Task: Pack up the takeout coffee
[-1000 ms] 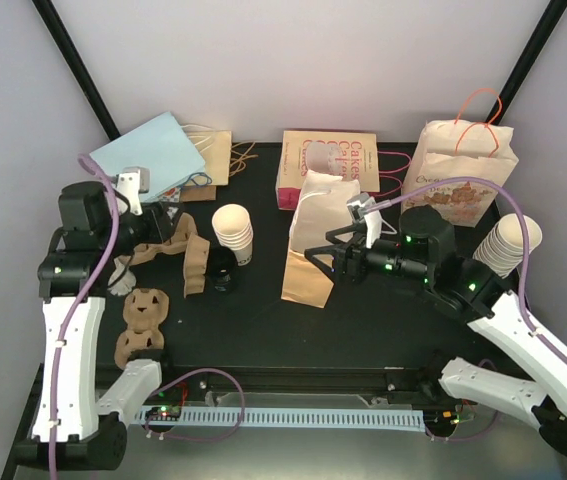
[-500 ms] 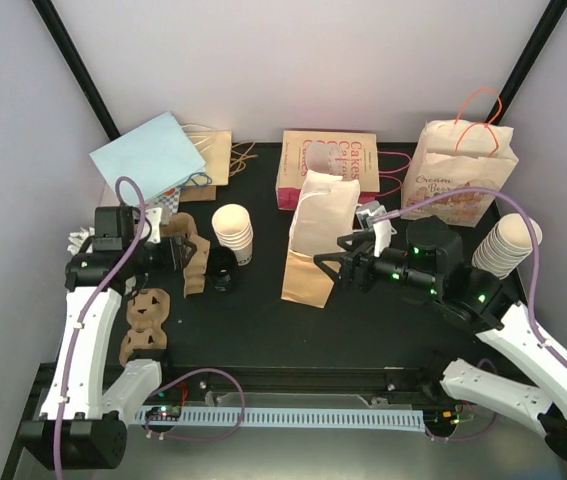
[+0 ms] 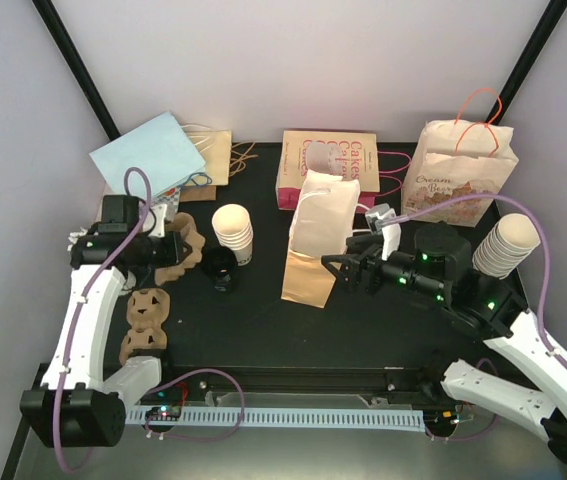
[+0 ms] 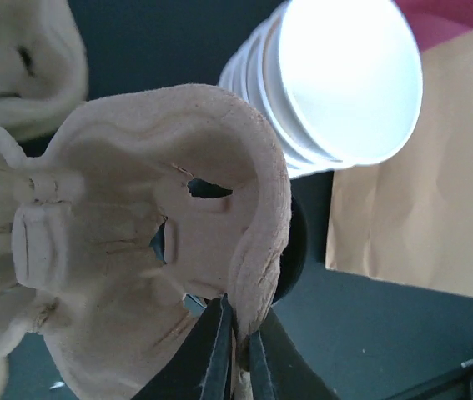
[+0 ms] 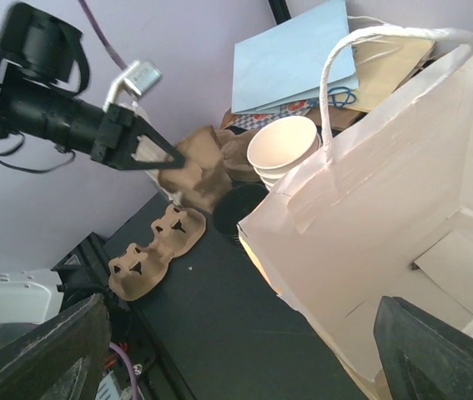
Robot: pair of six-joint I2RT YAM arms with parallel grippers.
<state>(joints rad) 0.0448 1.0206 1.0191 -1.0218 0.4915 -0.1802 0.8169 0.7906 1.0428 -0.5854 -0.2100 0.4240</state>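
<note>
The black takeout coffee cup stood on the black table (image 3: 263, 330), just in front of a short stack of nested cream cups (image 3: 233, 232); a single cream cup standing apart from that stack could not be made out. The black cup sat between a brown moulded-pulp cup carrier (image 3: 181, 248) on its left and a white paper bag (image 3: 325, 210) on its right. The left claw (image 3: 166, 250) was closed, pinching the rim of that carrier and holding it tilted up beside the black cup and cream cups. A second pulp carrier (image 3: 143, 325) lay flat on the table nearer the arm bases. The right claw (image 3: 331, 268) was spread wide at the side of the white bag, whose mouth stood open, and held nothing. A tall stack of cups (image 3: 508, 245) stood well apart on the right.
</note>
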